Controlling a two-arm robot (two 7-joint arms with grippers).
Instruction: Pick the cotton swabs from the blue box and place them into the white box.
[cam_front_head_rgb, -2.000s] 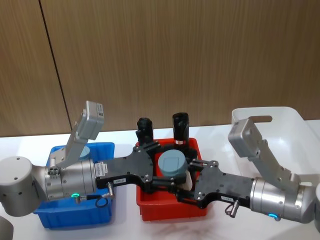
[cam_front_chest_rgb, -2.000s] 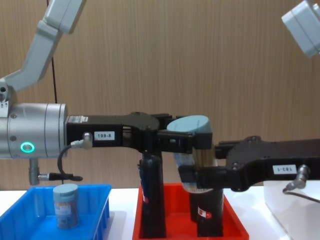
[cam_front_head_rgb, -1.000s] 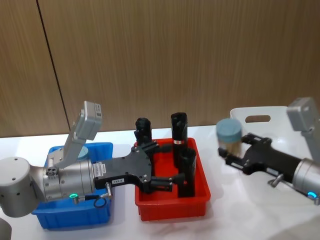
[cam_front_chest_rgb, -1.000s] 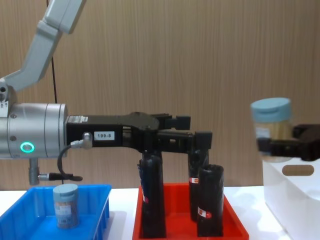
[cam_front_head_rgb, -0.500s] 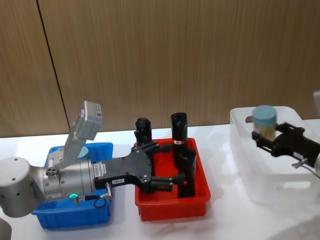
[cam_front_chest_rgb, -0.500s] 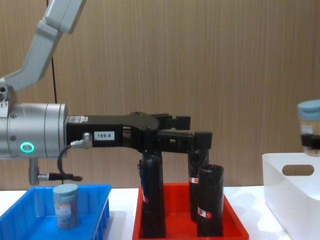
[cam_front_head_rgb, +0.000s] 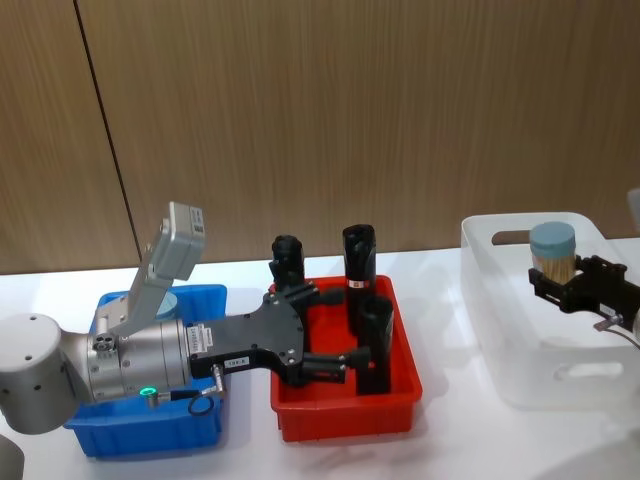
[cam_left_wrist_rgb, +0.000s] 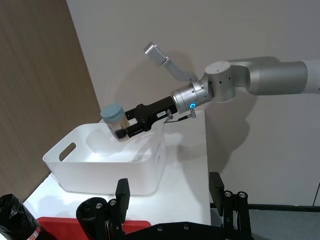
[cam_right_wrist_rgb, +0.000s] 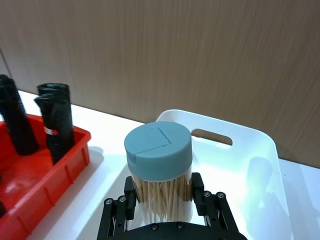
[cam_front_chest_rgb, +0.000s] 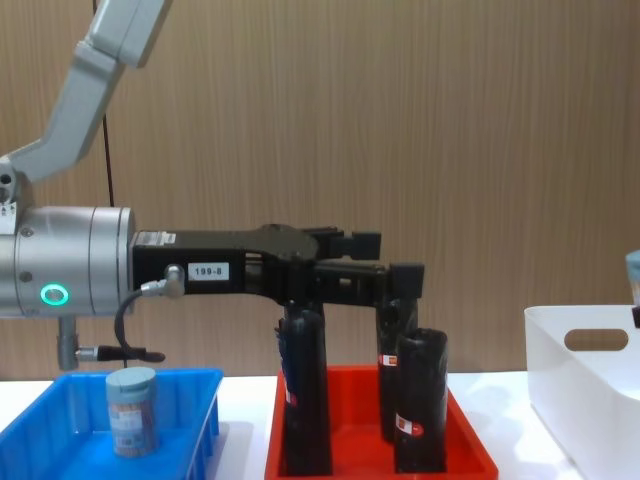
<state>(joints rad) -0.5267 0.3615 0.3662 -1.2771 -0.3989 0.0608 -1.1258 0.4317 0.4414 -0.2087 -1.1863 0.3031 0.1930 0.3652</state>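
Right gripper (cam_front_head_rgb: 558, 278) sits at the right of the scene, over the white box (cam_front_head_rgb: 497, 226). Its jaws are clamped on a cotton swab jar (cam_front_head_rgb: 553, 249), gripping the clear body below the lid. The jar is upright with its grey-blue lid up, and the swab sticks are visible through the wall in the right wrist view. The jar is over the box opening, towards the far end near the handle cut-out. In the chest view the lid is well above the rim, so the jar is not resting on anything.

Left gripper (cam_front_head_rgb: 345, 325) reaches in from the left, level, over the red tray (cam_front_head_rgb: 345, 420) in the middle. Its fingers are spread wide with nothing between them. It hangs among the black rolls (cam_front_head_rgb: 375, 335), and the near fingertip is just beside the closest roll. I can't tell whether it touches. All three rolls stand upright in the tray.

The blue box (cam_front_head_rgb: 150, 438) is on the left, on the table (cam_front_head_rgb: 450, 440), mostly under the left arm. A second jar (cam_front_chest_rgb: 131, 410) stands upright inside it, lid on, clear of the gripper.

Left to right the row is blue box, red tray, white box. The blue box and red tray sit near each other. The white box is further off to the right.
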